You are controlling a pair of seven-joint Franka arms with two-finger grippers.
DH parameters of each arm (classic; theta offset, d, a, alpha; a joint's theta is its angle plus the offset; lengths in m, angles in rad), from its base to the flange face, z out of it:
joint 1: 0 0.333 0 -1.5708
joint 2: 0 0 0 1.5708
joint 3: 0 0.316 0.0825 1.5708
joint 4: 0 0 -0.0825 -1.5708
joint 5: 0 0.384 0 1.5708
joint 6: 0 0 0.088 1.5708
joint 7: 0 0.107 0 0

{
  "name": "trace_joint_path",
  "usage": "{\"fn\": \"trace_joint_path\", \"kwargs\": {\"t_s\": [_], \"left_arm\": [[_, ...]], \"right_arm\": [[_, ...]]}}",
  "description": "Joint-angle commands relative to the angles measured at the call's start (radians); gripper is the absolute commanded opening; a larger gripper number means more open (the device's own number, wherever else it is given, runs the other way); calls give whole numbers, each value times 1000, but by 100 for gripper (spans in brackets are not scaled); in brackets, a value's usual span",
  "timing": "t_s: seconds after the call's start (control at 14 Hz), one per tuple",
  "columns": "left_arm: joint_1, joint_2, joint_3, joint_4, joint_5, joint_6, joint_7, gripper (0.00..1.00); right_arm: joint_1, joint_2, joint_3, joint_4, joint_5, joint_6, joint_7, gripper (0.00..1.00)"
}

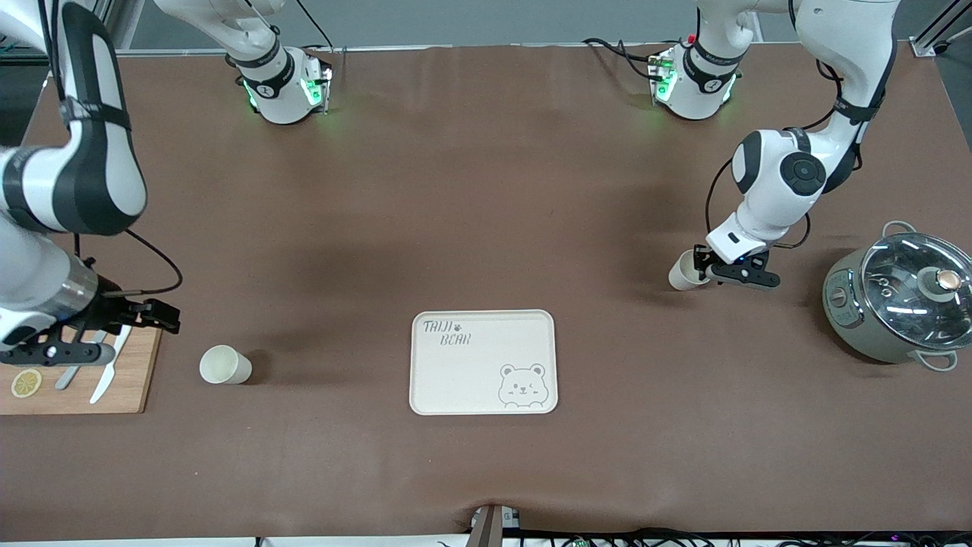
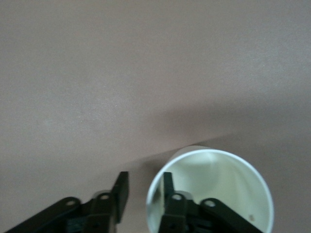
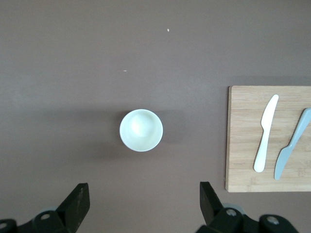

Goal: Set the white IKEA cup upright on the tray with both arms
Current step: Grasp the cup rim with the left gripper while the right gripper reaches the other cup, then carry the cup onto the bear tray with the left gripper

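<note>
The cream tray (image 1: 471, 380) with the bear drawing lies at the table's middle, toward the front camera. One white cup (image 1: 225, 365) stands upright beside the cutting board, and shows from above in the right wrist view (image 3: 141, 130). My right gripper (image 1: 106, 333) hangs open and empty over the board's end (image 3: 143, 199). A second white cup (image 1: 683, 273) stands upright toward the left arm's end. My left gripper (image 1: 714, 267) straddles its rim: one finger inside the cup (image 2: 228, 184), one outside, with a gap at the wall (image 2: 144, 187).
A wooden cutting board (image 1: 129, 380) with two knives and a lemon slice (image 1: 26, 382) lies at the right arm's end. A grey pot with a glass lid (image 1: 900, 296) stands at the left arm's end, beside the left gripper.
</note>
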Motion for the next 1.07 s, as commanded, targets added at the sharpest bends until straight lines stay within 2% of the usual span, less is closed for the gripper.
{"fn": "trace_joint_path", "kwargs": {"t_s": [0.0, 0.29, 0.5, 0.64, 0.79, 1.0], "left_arm": [[1, 14, -4, 13, 8, 9, -19, 0], [-12, 18, -7, 64, 8, 3, -92, 0], [-68, 18, -13, 165, -2, -76, -238, 0], [-111, 40, -22, 284, -2, -244, -331, 0], [-159, 84, -24, 444, -4, -436, -442, 0], [-255, 224, -24, 711, -5, -615, -670, 0]], "right_arm": [[-16, 66, 4, 25, -14, 31, -5, 100], [-42, 139, 4, 22, -8, 123, -69, 100], [-82, 179, 7, 22, 3, 173, -100, 100], [-85, 199, 7, 22, 45, 179, -106, 100], [-91, 227, 7, 20, 70, 220, -134, 100], [-85, 251, 7, 20, 88, 232, -137, 100]]}}
